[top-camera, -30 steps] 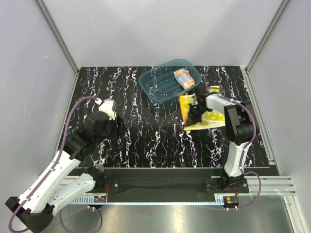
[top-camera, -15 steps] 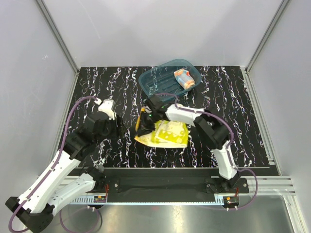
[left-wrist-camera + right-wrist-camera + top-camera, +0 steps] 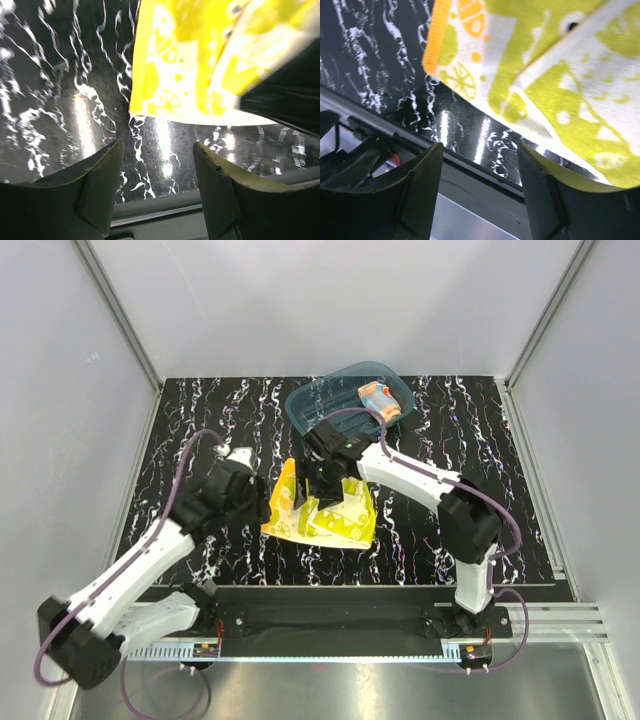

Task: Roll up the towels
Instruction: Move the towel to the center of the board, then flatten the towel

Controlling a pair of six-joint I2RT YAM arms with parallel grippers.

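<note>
Bright yellow towel [image 3: 170,75] and black marbled table [image 3: 60,100] beyond spread jaws

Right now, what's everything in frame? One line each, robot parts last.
yellow towel: 1, bright yellow with pale shapes, mid-table, unrolled and rumpled
rolled towel: 1, light blue with orange dots, inside the tub at its right end
tub: 1, teal translucent plastic, far side of the table
table: 1, black with white marbling
enclosure walls: 3, pale grey, at the left, back and right of the table
left gripper: 1, black fingers, open, empty, at the yellow towel's left edge
right gripper: 1, black fingers, open, empty, over the far part of the yellow towel
</note>
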